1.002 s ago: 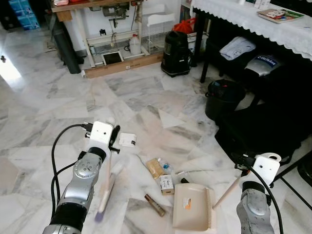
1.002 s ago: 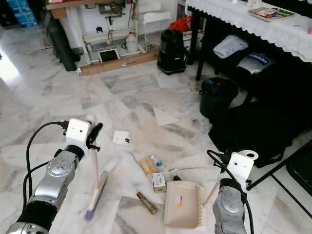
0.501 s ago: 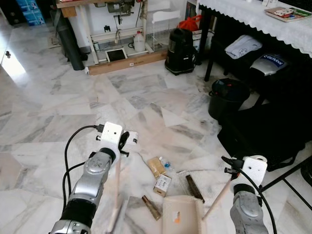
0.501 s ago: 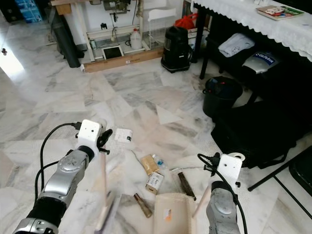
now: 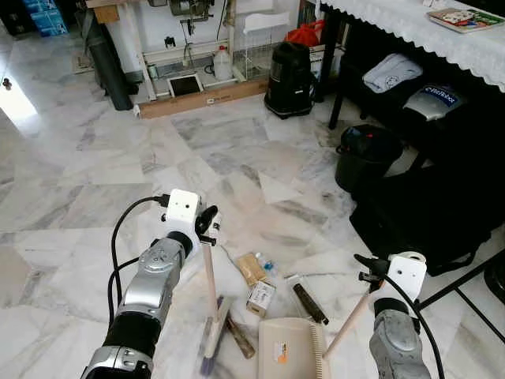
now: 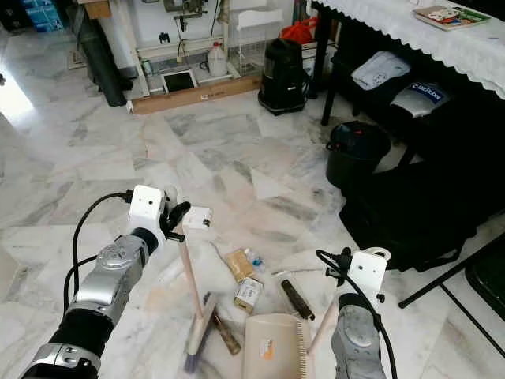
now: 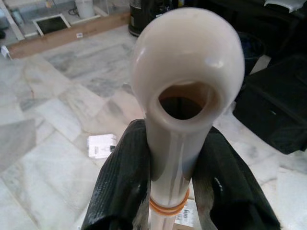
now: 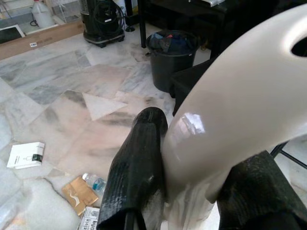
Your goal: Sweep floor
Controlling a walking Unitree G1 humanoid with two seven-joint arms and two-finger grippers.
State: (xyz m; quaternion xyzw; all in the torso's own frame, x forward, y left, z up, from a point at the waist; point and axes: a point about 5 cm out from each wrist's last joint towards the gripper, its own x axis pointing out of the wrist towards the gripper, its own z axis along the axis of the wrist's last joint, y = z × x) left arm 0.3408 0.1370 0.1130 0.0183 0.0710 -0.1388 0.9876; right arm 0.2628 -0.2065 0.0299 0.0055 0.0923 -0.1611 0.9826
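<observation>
The marble floor (image 5: 95,158) is lying mostly bare, and the litter is gathered in one small patch between the arms, so I'd judge the sweeping about midway: nothing is sitting in the beige dustpan (image 5: 286,351) yet. The right gripper (image 8: 192,191) is gripping the dustpan's pale handle, jaws closed snugly round it, and is keeping the pan flat on the floor just beside the scraps. The left gripper (image 7: 168,191) is clamping the broom (image 5: 211,312) near the knob end of its stick, jaws tight on it, with the bristle head resting on the floor at the near edge of the pile. Waiting to be pushed in are a small printed carton (image 5: 259,298), a tan packet (image 5: 251,269), a dark brown tube (image 5: 309,303), another brown stick (image 5: 240,338) touching the broom head, and, apart from the rest, a white card (image 6: 197,218) by the left wrist. Off to the right a black bin (image 5: 368,158), a dark bag (image 5: 426,209) under the lace-covered desk (image 5: 426,35) and a black vacuum cleaner (image 5: 289,69) are crowding that side, leaving little room for a wide stroke there.
</observation>
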